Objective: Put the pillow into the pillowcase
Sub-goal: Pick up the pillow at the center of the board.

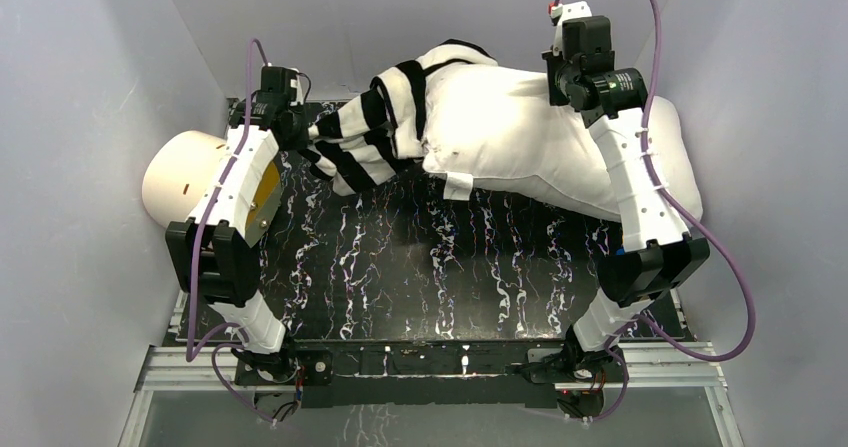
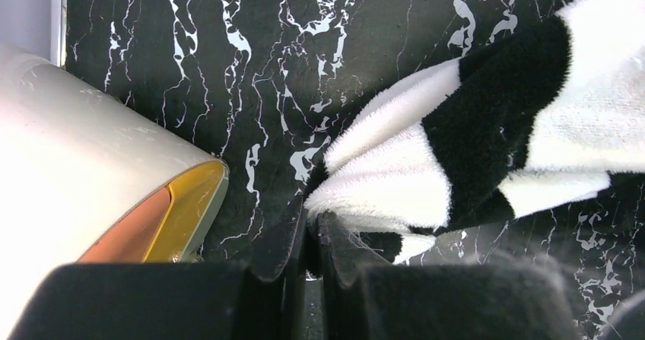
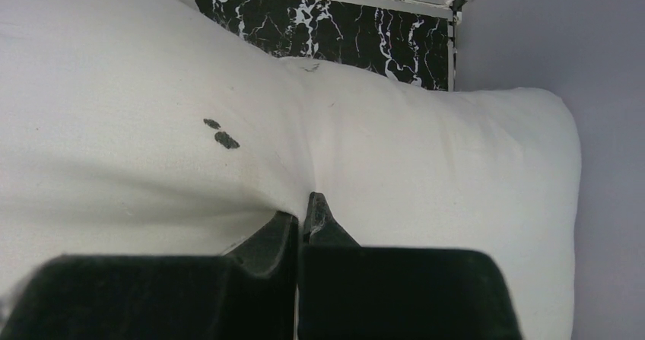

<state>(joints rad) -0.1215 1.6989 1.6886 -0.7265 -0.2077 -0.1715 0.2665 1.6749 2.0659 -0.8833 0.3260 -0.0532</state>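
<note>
The left pincer (image 2: 310,232) is closed on a corner of the soft black-and-white striped fabric pillowcase (image 2: 471,150), which is stretched away to its right and bunched over one end of the large plump white fabric pillow (image 1: 520,137). A fold of that pillow is pinched between the shut fingers of the right pincer (image 3: 303,217). A cream cylinder with an orange face (image 2: 84,165) is seen just left of the left pincer, on the black white-veined marbled tabletop (image 1: 430,257).

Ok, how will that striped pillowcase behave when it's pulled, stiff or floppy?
Probably floppy: the pillowcase folds and bunches at its pinched corner. Its fuzzy pile likely grips rather than slips. It may drag on the pillow it partly covers.
</note>
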